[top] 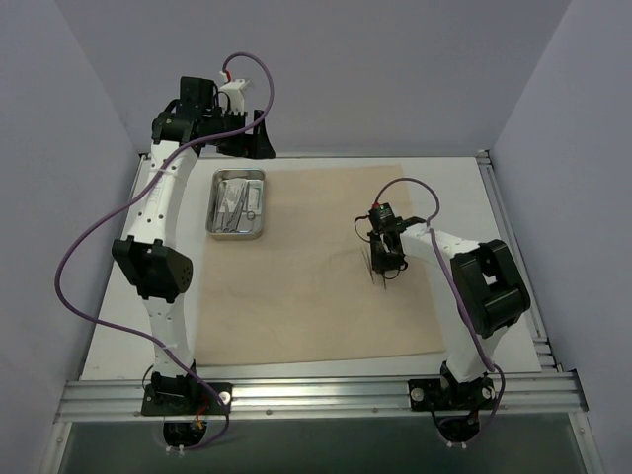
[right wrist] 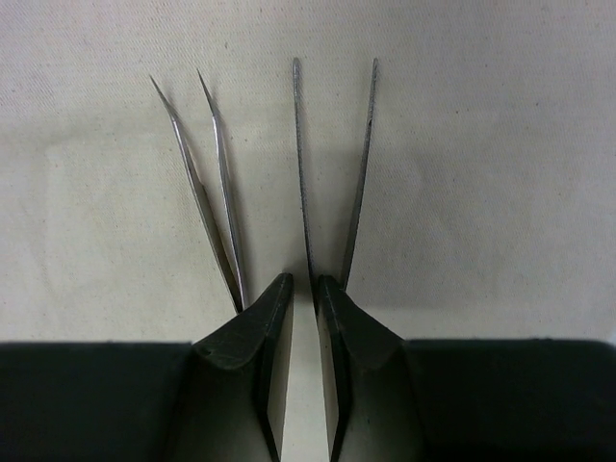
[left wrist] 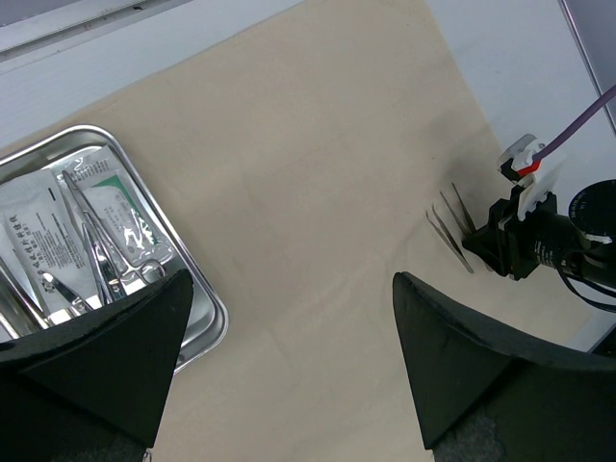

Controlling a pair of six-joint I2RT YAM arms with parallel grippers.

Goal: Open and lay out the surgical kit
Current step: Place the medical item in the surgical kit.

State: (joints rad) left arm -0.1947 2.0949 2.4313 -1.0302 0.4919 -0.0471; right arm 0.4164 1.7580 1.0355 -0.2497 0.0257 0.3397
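One cloth [top: 326, 286] is spread flat over the table [top: 464, 197]. One tray [left wrist: 207, 308] is set on the cloth's far left corner. Two packets [left wrist: 43, 241] are laid side by side in the tray, with scissor-handled instruments [left wrist: 106, 274] across them; the number of instruments cannot be counted.

Two tweezers [right wrist: 207, 183] are seen on the right half of the cloth, well apart from the tray, side by side with their tips pointing away from the right gripper [right wrist: 303, 281]. Its fingers [right wrist: 351, 337] are brought almost together, with only a narrow slit left between them. The joined end of the right-hand tweezers [right wrist: 332, 173] is hidden at that slit, so it cannot be told whether it is clamped. The other is just beside the left finger.

The left gripper [left wrist: 289, 289] is held high above the tray's edge, its fingers spread wide and nothing between them.
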